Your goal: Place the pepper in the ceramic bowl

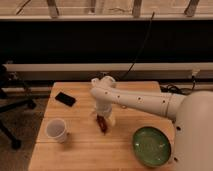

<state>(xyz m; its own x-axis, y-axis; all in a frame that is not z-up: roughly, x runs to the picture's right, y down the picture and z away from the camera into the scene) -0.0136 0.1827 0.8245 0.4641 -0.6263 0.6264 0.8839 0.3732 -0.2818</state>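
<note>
**A:** Where's the gripper?

**B:** The gripper (100, 116) is low over the table (80, 152), abt mid-top. It's at the end of the white arm (135, 99), which reaches in from the right. Wide or narrow: can't tell, the wrist hides it from this angle.

**A:** And the pepper?

**B:** The pepper (102, 125) is directly below the gripper, dark red, long axis pointing toward the front edge. Its top end meets the gripper. Held or just lying on the wood, can't tell.

**A:** Bowl?

**B:** The bowl (151, 146) is at the front right, green & glossy, near the robot's body (197, 132). It's well apart from the pepper, right of it & closer to the front edge.

**A:** Anything in the way?

**B:** A white obj (111, 120) is just beside the pepper on the bowl's side, partly behind the arm. It's one of the gripper's fingers.

**A:** What else is around?

**B:** A cup (56, 130) is upright at the front left, well apart from the pepper. A black phone (65, 98) lies flat at the back left. A chair (11, 102) is on the floor left of the table. A cable (142, 47) runs down the dark wall behind the table.
</note>
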